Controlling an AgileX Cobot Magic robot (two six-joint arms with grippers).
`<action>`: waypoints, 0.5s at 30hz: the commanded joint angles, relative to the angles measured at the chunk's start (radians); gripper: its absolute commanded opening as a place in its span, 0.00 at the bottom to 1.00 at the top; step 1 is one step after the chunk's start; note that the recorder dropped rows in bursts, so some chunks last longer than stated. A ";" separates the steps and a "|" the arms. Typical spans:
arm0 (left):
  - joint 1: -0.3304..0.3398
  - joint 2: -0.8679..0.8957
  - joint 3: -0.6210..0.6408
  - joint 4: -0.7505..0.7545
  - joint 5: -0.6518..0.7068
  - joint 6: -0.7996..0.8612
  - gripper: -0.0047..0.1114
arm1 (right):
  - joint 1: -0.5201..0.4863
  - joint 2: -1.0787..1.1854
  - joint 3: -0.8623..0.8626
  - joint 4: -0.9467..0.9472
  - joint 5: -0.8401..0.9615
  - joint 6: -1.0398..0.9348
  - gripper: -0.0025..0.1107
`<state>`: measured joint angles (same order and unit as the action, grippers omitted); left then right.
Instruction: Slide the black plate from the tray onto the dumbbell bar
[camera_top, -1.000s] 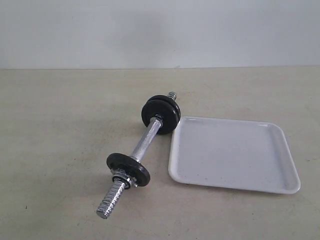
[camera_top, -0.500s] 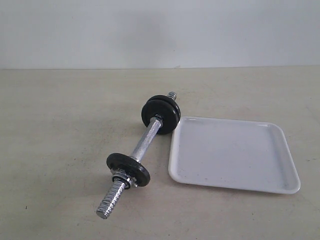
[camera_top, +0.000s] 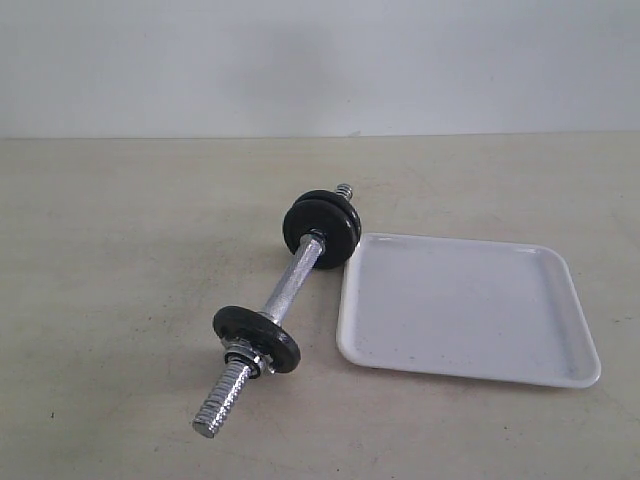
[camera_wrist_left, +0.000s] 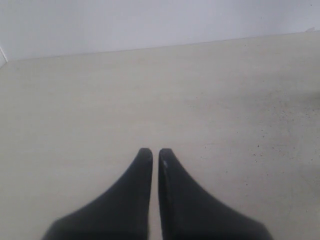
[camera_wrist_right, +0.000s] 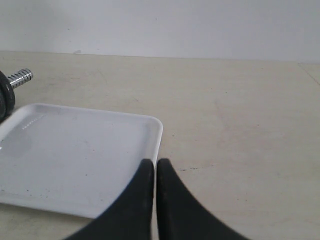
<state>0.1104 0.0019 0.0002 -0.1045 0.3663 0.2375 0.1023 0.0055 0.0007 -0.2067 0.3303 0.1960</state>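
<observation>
The dumbbell bar (camera_top: 291, 283) lies diagonally on the table, chrome, with a threaded near end (camera_top: 222, 399). One black plate (camera_top: 256, 339) sits near that end against a chrome nut (camera_top: 245, 359), and black discs (camera_top: 321, 228) sit at the far end. The white tray (camera_top: 466, 308) to its right holds nothing. Neither gripper shows in the exterior view. My left gripper (camera_wrist_left: 155, 152) is shut over bare table. My right gripper (camera_wrist_right: 155, 163) is shut above the tray's (camera_wrist_right: 75, 155) near corner; a threaded bar end (camera_wrist_right: 20, 77) shows beyond the tray.
A pale wall (camera_top: 320, 65) rises behind the beige table (camera_top: 110, 250). Bare table surface lies left of the bar and beyond the tray.
</observation>
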 joint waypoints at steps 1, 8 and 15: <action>-0.006 -0.002 0.000 -0.010 -0.001 0.004 0.08 | -0.002 -0.006 -0.001 -0.009 -0.008 0.006 0.02; -0.004 -0.002 0.000 -0.010 -0.004 0.004 0.08 | -0.008 -0.006 -0.001 -0.009 -0.008 0.006 0.02; -0.004 -0.002 0.000 -0.010 -0.004 0.004 0.08 | -0.062 -0.006 -0.001 -0.009 -0.008 0.006 0.02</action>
<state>0.1104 0.0019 0.0002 -0.1045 0.3663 0.2375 0.0493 0.0055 0.0007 -0.2067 0.3303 0.1960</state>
